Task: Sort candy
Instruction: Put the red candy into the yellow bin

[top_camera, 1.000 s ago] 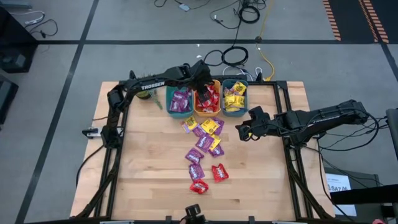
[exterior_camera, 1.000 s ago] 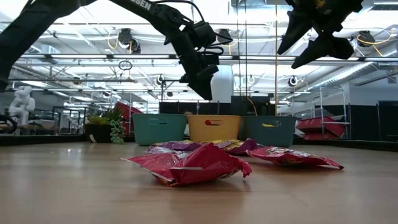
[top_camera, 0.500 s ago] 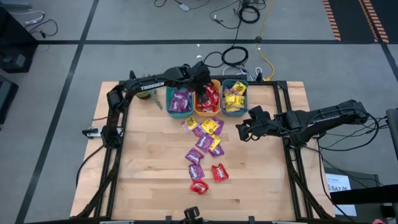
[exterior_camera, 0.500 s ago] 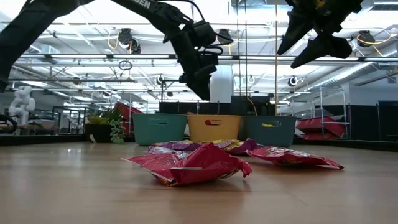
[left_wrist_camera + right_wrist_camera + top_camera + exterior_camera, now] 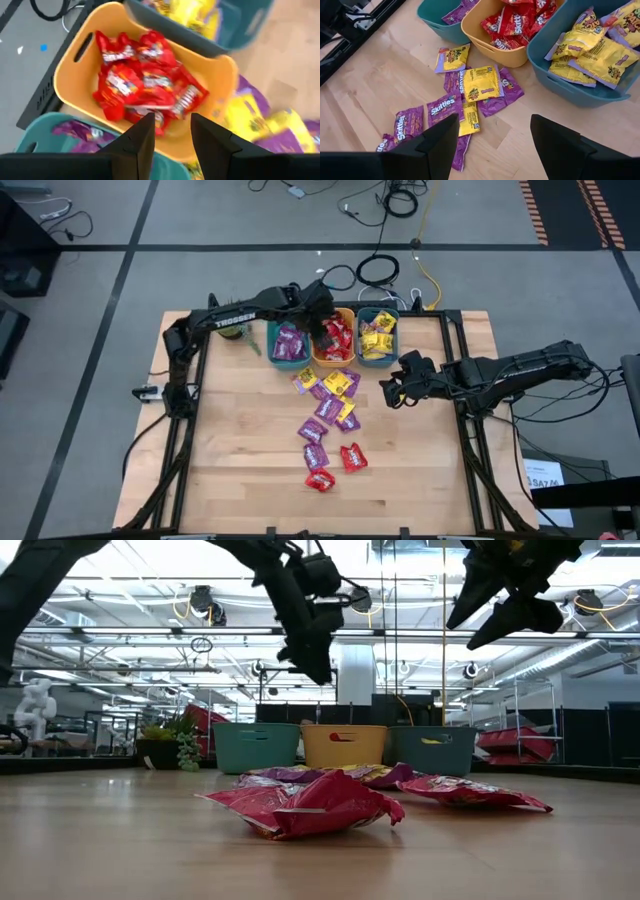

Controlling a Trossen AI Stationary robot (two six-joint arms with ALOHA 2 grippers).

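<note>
Loose candy packets (image 5: 330, 402), purple, yellow and red, lie flat in a strip down the table's middle; two red ones (image 5: 352, 457) are nearest the near edge. At the far edge stand a teal bin with purple packets (image 5: 290, 340), an orange bin with red packets (image 5: 145, 85) and a teal bin with yellow packets (image 5: 377, 335). My left gripper (image 5: 172, 120) hangs open and empty above the orange bin's left side (image 5: 318, 315). My right gripper (image 5: 495, 122) hovers part open and empty, right of the loose packets (image 5: 392, 392).
A small potted plant (image 5: 235, 332) stands on the table left of the bins. Bare wood (image 5: 240, 430) lies left of the loose candy and more (image 5: 420, 460) to its right. Cables lie on the floor beyond the far edge.
My left gripper has risen above the bins and shifted slightly toward the table's near edge. The right arm and the candy have kept still.
</note>
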